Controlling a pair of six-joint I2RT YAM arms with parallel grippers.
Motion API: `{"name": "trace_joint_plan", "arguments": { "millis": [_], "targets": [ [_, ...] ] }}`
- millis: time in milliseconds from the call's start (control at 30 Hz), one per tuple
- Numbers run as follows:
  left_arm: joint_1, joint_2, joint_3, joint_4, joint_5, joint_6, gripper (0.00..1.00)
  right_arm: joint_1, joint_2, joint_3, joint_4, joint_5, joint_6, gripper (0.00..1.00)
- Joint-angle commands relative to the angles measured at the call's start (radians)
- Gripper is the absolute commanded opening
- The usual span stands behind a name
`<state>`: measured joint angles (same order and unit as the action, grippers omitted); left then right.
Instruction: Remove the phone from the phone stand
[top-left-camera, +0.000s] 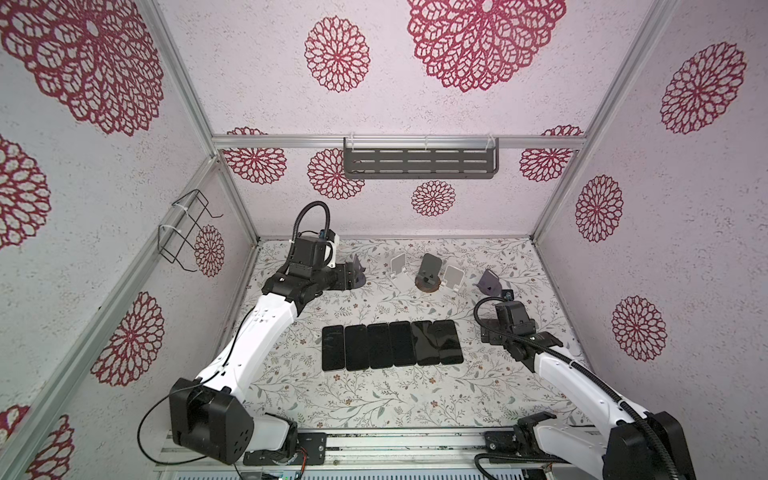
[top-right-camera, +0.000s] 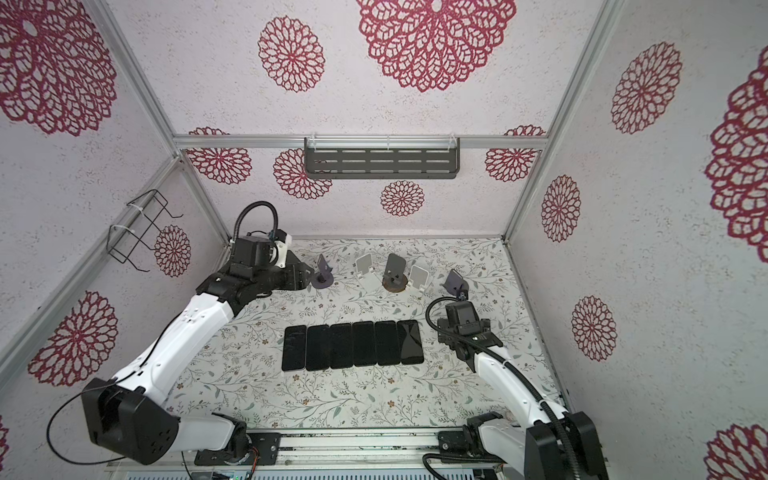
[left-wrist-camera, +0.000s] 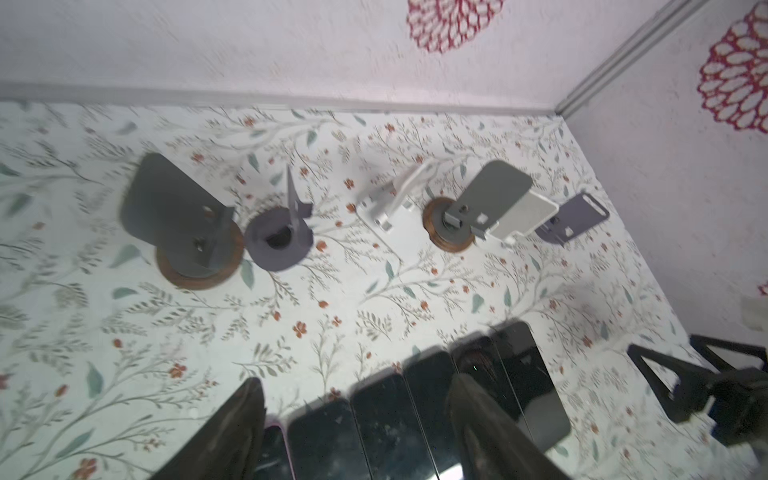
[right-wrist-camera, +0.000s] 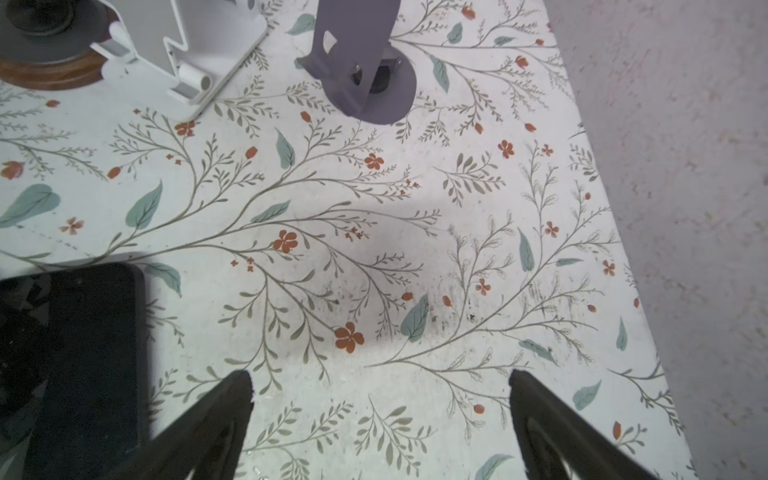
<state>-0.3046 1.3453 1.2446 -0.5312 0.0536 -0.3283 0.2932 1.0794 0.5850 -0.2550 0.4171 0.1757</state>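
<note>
The phones (top-left-camera: 392, 345) are lying in a row on the bench (top-left-camera: 374, 399). The left hand (left-wrist-camera: 357, 380) and right hand (right-wrist-camera: 380, 374) are gaping empty. Only the left wrist view is showing a second wood-based stand (left-wrist-camera: 178, 216).

The left arm (top-left-camera: 266, 324) extended to the far left, wrist turned rightward; the left end effector (left-wrist-camera: 357, 384) had its jaws parted. The right arm (top-left-camera: 557, 365) reached mid-depth on the right; the right end effector (right-wrist-camera: 380, 376) angled downward, jaws spread wide.
</note>
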Motion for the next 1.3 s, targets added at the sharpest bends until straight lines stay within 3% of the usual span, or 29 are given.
{"name": "trace_joint_plan", "arguments": {
  "millis": [0,33,67,300,367,567,700,1000,1133,1267],
  "targets": [
    [0.004,-0.086,-0.103,0.116,-0.236,-0.014,0.87,-0.005,-0.043,-0.035,0.199,0.072,-0.044,0.99],
    [0.009,-0.106,-0.145,0.149,-0.264,-0.022,0.97,-0.005,-0.057,-0.058,0.239,0.072,-0.053,0.99],
    [0.013,-0.125,-0.189,0.182,-0.285,-0.026,0.98,-0.005,-0.074,-0.085,0.293,0.070,-0.063,0.99],
    [0.050,-0.187,-0.432,0.328,-0.585,-0.046,0.97,-0.006,-0.080,-0.289,0.702,0.160,-0.135,0.99],
    [0.076,-0.227,-0.504,0.409,-0.635,-0.041,0.97,-0.010,-0.056,-0.305,0.737,0.160,-0.153,0.99],
    [0.266,-0.337,-0.715,0.668,-0.566,-0.042,0.97,-0.032,0.064,-0.362,0.941,0.159,-0.143,0.99],
    [0.344,-0.313,-0.794,0.789,-0.533,-0.007,0.97,-0.043,0.140,-0.333,1.009,0.127,-0.173,0.99],
    [0.370,-0.103,-0.856,1.095,-0.468,0.061,0.97,-0.070,0.324,-0.300,1.281,0.063,-0.294,0.99],
    [0.381,-0.011,-0.807,1.129,-0.436,0.095,0.97,-0.080,0.410,-0.313,1.428,0.063,-0.310,0.99],
    [0.386,0.034,-0.790,1.149,-0.409,0.131,0.97,-0.103,0.396,-0.308,1.393,0.029,-0.278,0.99]
  ]
}}
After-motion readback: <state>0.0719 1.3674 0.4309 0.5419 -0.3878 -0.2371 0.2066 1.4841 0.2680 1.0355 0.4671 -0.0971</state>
